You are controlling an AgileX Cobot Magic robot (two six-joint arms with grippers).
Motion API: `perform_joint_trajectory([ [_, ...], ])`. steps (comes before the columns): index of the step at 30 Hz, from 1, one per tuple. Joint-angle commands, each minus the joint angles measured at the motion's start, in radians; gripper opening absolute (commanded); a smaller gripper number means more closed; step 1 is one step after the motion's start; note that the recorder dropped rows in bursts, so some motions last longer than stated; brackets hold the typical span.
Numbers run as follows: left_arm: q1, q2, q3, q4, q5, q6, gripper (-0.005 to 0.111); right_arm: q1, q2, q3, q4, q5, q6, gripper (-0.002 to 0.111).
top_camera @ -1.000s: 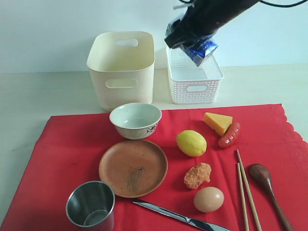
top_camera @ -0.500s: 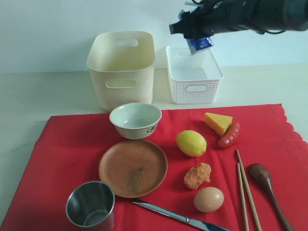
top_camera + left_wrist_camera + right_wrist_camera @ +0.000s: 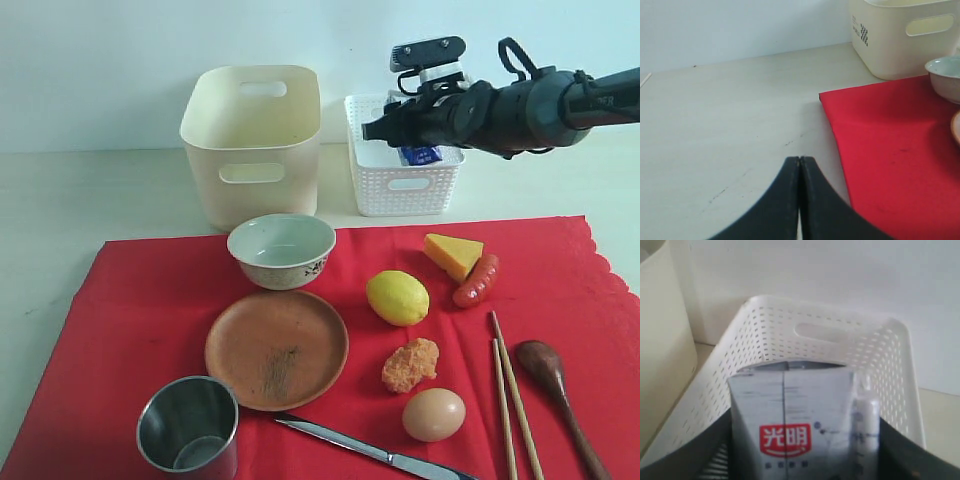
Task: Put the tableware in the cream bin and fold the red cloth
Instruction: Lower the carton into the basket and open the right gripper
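The red cloth [image 3: 140, 310] lies flat, carrying the white bowl [image 3: 281, 250], brown plate [image 3: 277, 348], steel cup [image 3: 189, 430], knife [image 3: 370, 452], chopsticks [image 3: 510, 395] and dark spoon [image 3: 555, 385]. Behind it stands the cream bin [image 3: 250, 140]. My right gripper [image 3: 400, 130] reaches low over the white lattice basket [image 3: 405, 185], shut on a milk carton [image 3: 795, 425] that sits inside the basket walls [image 3: 765, 335]. My left gripper [image 3: 799, 160] is shut and holds nothing, above bare table just beside the cloth's edge [image 3: 880, 150], with the bin [image 3: 900, 35] and bowl [image 3: 945, 77] farther off.
Food lies on the right half of the cloth: a lemon [image 3: 397, 297], cheese wedge [image 3: 452, 253], sausage [image 3: 477, 282], orange nugget [image 3: 411, 364] and egg [image 3: 433, 414]. The basket stands right beside the bin. A wall runs close behind both.
My right arm has swung down and levelled out, lowering the milk carton from above the basket into it. The left gripper and everything on the cloth stayed put.
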Motion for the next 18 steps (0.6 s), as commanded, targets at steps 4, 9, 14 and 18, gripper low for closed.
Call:
perform_joint_trajectory([
  [4, -0.004, -0.007, 0.002, -0.005, -0.001, 0.004, 0.0, -0.004, 0.023, -0.003, 0.0, -0.043, 0.008, 0.02],
  [9, -0.004, -0.007, 0.002, -0.005, -0.001, 0.004, 0.0, -0.002, 0.017, -0.003, 0.0, -0.003, 0.008, 0.057],
  [14, -0.004, -0.007, 0.002, -0.005, -0.001, 0.004, 0.0, -0.002, -0.083, -0.003, 0.0, 0.068, 0.0, 0.066],
  [18, -0.004, -0.007, 0.002, -0.005, -0.001, 0.004, 0.0, -0.002, -0.207, -0.003, -0.037, 0.184, -0.002, 0.066],
])
